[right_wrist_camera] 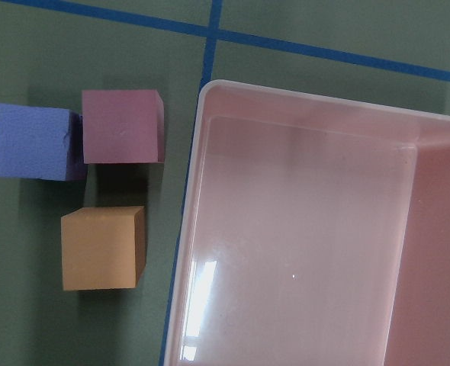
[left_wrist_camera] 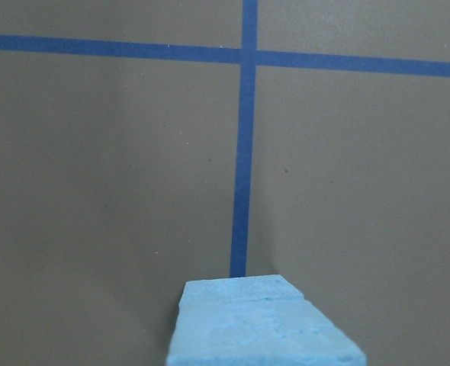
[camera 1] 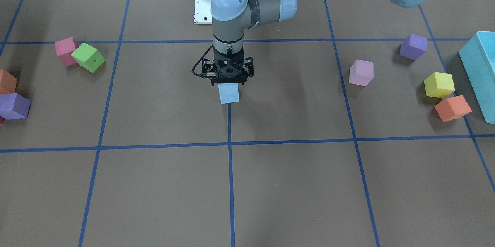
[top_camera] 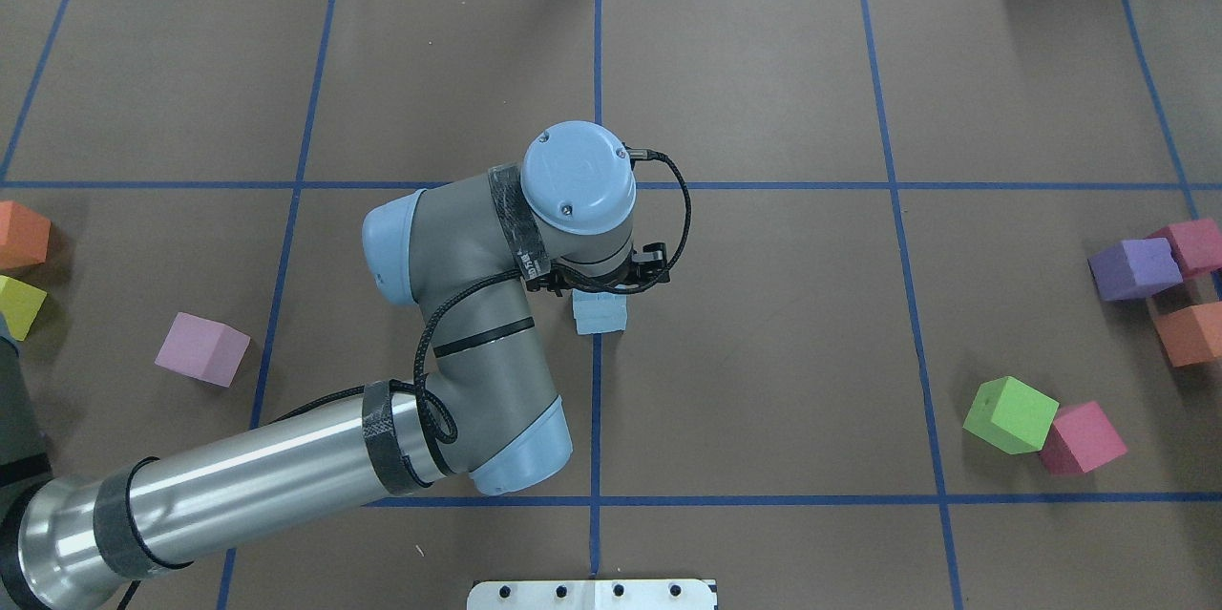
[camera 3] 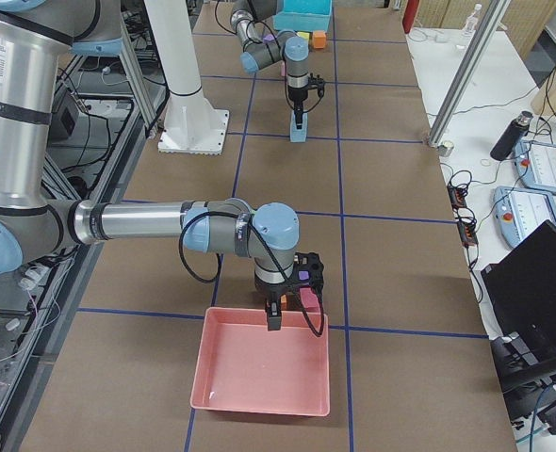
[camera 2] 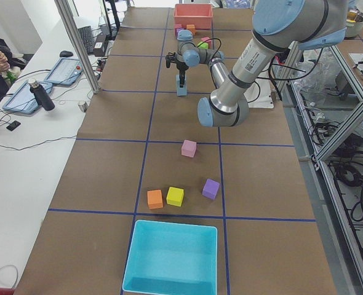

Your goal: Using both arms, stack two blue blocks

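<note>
While the left gripper (camera 1: 228, 83) hung straight down over the middle of the table (camera 1: 154, 104), you would have found the blue block (camera 1: 229, 94) directly beneath it, its top touching the underside of the black pincer in the front view. The fingers were hidden by the gripper body, but the pincer was released, not clenched on the block. You could not tell whether this was one cube or two stacked, though the left wrist view showed a seam across the pale blue surface. The block sat on the centre tape line (camera 1: 230, 131), between the two cross lines.

Room around it was generous, with bare brown paper on every side. Its nearest neighbours, the lilac cube (camera 1: 361, 72) on the robot's left and the green cube (camera 1: 88, 57) on its right, lay well apart from it. The turquoise box (camera 1: 479, 73) sat out at the table's left end. Only the left arm (top_camera: 286, 476) crowded the spot — its elbow and forearm overhung the table on the block's robot-left side.

The right gripper (camera 3: 273, 323) hovered over the pink tray (camera 3: 259, 407) at the table's right end, well apart from the block; whether it was clenched or released, you could not tell.
</note>
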Controlling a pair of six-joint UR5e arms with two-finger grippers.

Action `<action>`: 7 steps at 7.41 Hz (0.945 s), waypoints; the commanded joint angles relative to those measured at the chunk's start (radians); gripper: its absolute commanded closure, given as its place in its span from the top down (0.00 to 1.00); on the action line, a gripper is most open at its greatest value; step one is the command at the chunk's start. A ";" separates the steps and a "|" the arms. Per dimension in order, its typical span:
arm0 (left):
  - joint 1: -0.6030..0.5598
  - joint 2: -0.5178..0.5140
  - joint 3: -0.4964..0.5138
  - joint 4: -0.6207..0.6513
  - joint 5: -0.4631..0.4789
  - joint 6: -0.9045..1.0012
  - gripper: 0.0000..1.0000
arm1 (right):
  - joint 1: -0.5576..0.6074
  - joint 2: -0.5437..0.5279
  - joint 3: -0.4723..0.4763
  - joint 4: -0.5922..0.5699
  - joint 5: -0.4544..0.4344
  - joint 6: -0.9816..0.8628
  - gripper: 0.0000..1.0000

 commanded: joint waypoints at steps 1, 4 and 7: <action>-0.006 0.012 -0.110 0.020 -0.004 -0.002 0.97 | 0.000 0.002 0.001 0.000 0.000 0.000 1.00; -0.067 0.038 -0.278 0.147 -0.020 0.001 0.98 | 0.000 0.003 0.001 0.000 0.000 0.000 1.00; -0.150 0.262 -0.432 0.144 -0.024 0.282 0.97 | 0.000 0.003 -0.001 0.002 0.000 0.000 1.00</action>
